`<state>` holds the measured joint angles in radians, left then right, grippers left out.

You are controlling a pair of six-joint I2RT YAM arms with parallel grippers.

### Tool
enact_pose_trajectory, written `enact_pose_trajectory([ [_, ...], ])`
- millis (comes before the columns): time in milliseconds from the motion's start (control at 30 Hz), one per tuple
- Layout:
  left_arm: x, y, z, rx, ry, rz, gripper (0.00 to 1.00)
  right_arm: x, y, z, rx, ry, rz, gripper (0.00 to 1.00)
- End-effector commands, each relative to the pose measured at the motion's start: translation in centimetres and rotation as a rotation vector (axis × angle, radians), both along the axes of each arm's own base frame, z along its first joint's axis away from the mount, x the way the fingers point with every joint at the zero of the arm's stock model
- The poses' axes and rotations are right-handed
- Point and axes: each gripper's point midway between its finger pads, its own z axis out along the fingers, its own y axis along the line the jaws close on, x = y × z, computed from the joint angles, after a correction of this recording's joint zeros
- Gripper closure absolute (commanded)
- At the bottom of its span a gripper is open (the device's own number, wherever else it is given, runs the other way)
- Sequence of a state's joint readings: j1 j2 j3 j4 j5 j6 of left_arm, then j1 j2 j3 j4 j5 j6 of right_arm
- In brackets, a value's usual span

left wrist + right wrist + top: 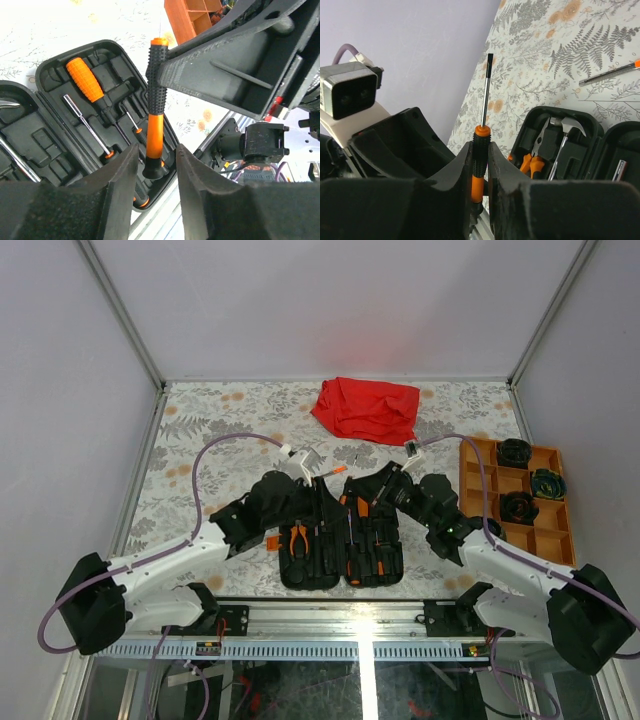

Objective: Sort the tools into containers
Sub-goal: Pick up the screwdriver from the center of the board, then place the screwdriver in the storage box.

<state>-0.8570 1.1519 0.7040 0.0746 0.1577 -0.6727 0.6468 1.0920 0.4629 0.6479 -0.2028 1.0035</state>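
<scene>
Over one open case [55,115], one screwdriver [481,134] in right claw [480,152]

Left claw [156,154] parted, right claw [480,152] clamped

Case [300,580] centre-front, tray [550,535] to its right, cloth [365,408] behind it, pliers [298,538] in its left half.

Plain pale-grey walls [340,300] enclose the surface [200,440] on three sides, with aluminium corner posts [120,312]. The surface carries a fern-and-flower patterned covering. Light glares on the near metal rail [362,625].
</scene>
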Motion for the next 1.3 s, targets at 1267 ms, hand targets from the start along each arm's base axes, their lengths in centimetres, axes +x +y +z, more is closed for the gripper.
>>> enact_pose_trajectory([
  [1267, 4.2, 5.4, -4.7, 0.251, 0.051, 0.289, 0.28, -7.8, -12.1, -10.8, -0.859, 0.268, -0.123, 1.0],
])
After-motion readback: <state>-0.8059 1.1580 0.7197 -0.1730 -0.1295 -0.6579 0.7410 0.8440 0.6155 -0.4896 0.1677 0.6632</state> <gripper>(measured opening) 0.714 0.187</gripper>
